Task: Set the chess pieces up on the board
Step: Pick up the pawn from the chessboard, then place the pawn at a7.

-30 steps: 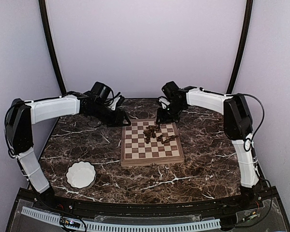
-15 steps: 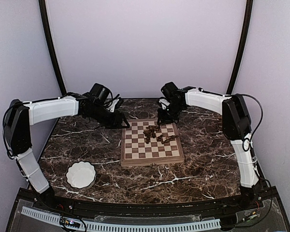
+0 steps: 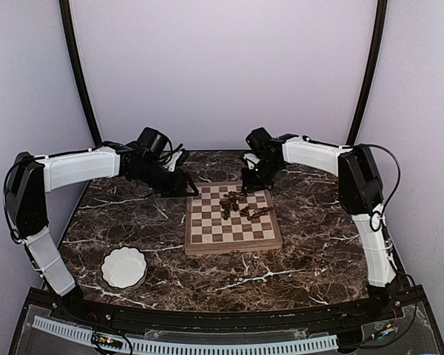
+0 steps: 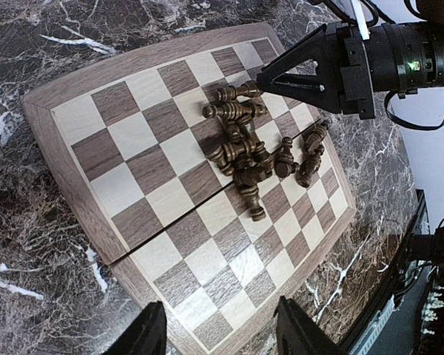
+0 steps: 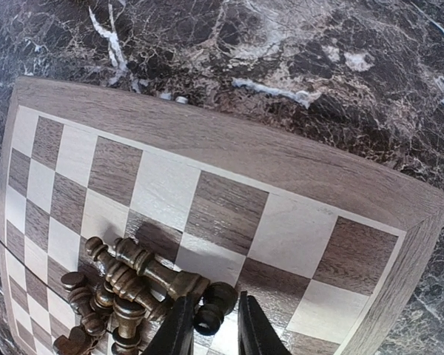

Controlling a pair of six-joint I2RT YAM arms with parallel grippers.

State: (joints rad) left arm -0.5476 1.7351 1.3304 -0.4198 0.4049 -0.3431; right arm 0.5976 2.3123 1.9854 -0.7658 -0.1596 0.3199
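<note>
A square wooden chessboard with tan and dark brown checks and a light rim lay flat near the middle of the dark, white-veined marble surface. The small dark brown wooden chess pieces were all on it, toppled on their sides in one loose heap. They touched and overlapped one another on the far right part of the chessboard. The squares on its left side and along its near edge were bare.

The right arm's fingers reached down at the far edge of that heap, close to the far rim of the chessboard. In the right wrist view they were drawn in close and pinched one dark piece between their tips. That piece was on a pale square and rested against the neighbouring chess pieces. Whether it had been lifted off the square could not be told.

The left arm's fingers were near the far left corner of the chessboard, apart from the heap. In the left wrist view they were spread wide, with only checked squares showing between them and nothing held.

A white scalloped bowl sat on the surface well to the near left of the chessboard.
</note>
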